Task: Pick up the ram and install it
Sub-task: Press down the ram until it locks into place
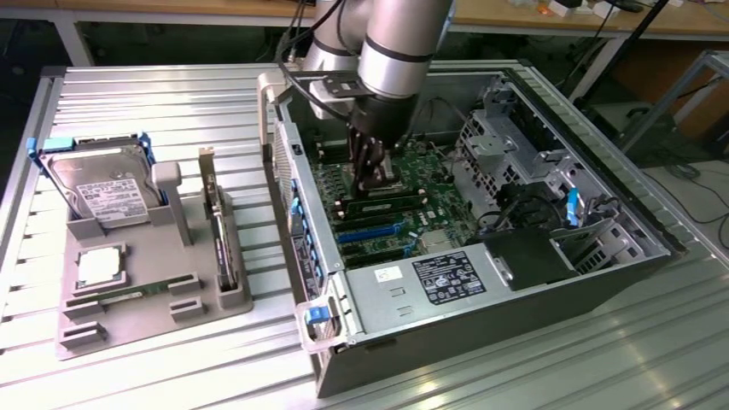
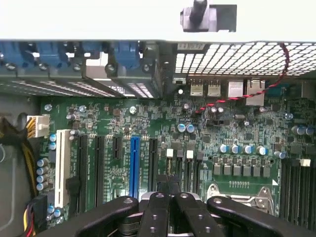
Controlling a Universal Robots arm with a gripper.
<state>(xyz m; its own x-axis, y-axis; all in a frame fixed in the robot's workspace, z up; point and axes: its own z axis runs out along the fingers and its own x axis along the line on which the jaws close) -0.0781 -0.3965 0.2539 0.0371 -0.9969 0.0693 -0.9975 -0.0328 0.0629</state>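
Green ram (image 1: 385, 203) stands on edge across the motherboard (image 1: 428, 218) inside the open PC case (image 1: 592, 256), apparently seated in a slot just below the gripper (image 1: 374, 181). Fingers (image 2: 170, 215) in the wrist view are pressed together with nothing between them. Grey holder (image 1: 137, 282) on the table (image 1: 171, 102) carries 1 hard drive (image 1: 108, 195) and 1 expansion card (image 1: 217, 226).

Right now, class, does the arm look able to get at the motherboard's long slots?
Probably yes. The computer case lies with its side open, and the arm reaches down inside, close above the motherboard. Nothing visible lies between them.
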